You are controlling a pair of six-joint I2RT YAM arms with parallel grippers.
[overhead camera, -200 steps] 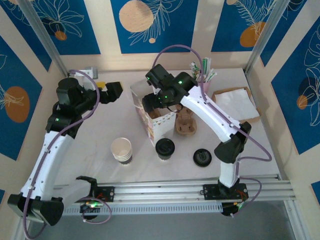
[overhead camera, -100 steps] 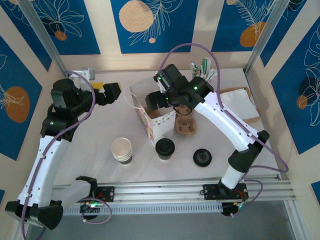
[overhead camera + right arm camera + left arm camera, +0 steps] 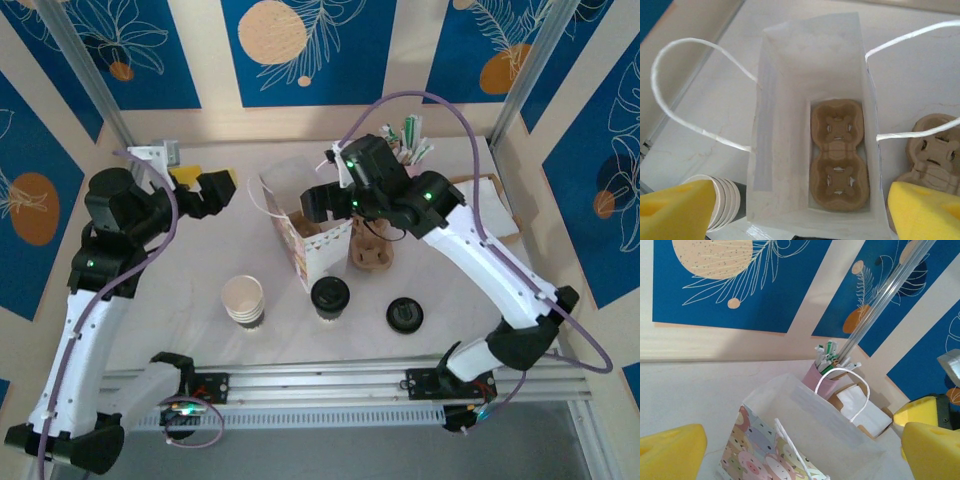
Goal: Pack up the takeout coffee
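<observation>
over the paper bag [image 3: 322, 250] with a cup carrier [image 3: 839, 160] inside, hovering with right gripper [image 3: 322, 203] wide, empty, left gripper [image 3: 215, 187] wide too; next probably grasping the takeout coffee [image 3: 330, 296].

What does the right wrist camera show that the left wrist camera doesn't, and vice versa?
Right wrist: it looks straight down into the white paper bag, where a cardboard cup carrier lies on the bottom; a stack of cups and a second carrier sit outside. Left wrist: the bag's cartoon-animal print, a pink cup of wrapped straws, napkins and blue wall panels. Both: the bag with its white handles, and yellow fingers at the lower corners.
</observation>
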